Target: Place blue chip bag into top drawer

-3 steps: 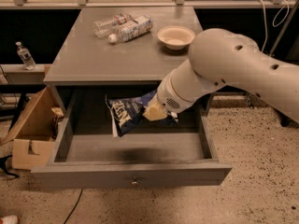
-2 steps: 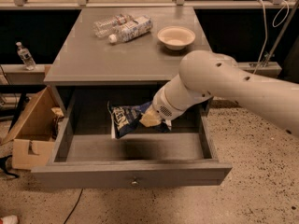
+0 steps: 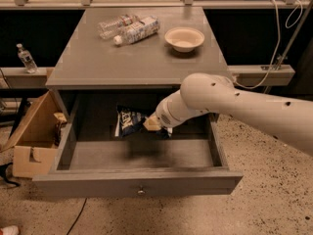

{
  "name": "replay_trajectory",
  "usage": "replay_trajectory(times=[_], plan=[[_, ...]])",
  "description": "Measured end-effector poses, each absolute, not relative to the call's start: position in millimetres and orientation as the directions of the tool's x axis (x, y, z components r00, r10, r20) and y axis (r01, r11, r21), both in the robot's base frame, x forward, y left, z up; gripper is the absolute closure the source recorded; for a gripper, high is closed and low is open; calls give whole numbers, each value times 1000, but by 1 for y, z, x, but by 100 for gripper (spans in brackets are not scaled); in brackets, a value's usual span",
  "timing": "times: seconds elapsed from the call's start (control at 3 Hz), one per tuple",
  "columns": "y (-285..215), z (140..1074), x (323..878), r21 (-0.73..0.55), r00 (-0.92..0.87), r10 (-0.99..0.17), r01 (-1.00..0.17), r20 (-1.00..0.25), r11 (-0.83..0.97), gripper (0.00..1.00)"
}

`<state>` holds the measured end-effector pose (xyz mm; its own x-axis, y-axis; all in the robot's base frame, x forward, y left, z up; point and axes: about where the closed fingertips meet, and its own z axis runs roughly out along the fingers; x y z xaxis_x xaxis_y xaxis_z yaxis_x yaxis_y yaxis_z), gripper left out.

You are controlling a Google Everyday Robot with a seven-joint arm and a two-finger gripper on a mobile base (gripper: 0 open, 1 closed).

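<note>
The top drawer [image 3: 137, 184] of the grey cabinet stands pulled out, its small round knob at the middle of its front. The blue chip bag [image 3: 129, 121], dark navy with white lettering, hangs just above the back of the drawer's inside. My gripper [image 3: 151, 124] is at the bag's right end and is opening to let it go. My white arm reaches in from the right and hides the bag's right end.
On the cabinet top [image 3: 88, 62] lie two clear plastic water bottles [image 3: 128, 28] and a pale bowl [image 3: 184, 38]. An open cardboard box [image 3: 34, 136] stands on the floor at the left. A small bottle [image 3: 25, 58] stands on a ledge at far left.
The arm has swung lower and leftward, carrying the bag down and toward the back of the drawer. The gripper has begun to open on the bag.
</note>
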<state>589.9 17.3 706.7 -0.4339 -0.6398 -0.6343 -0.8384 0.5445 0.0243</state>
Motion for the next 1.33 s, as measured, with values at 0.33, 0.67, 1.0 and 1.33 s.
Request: replay_trajectory(times=[0.33, 0.67, 1.0, 1.33], plan=[[18, 697, 602, 26, -453, -611, -816, -650, 577, 50], [5, 691, 607, 31, -473, -587, -795, -657, 606, 20], [-15, 692, 604, 35, -488, -574, -780, -658, 624, 0], [-41, 707, 587, 35, -492, -560, -771, -666, 636, 0]])
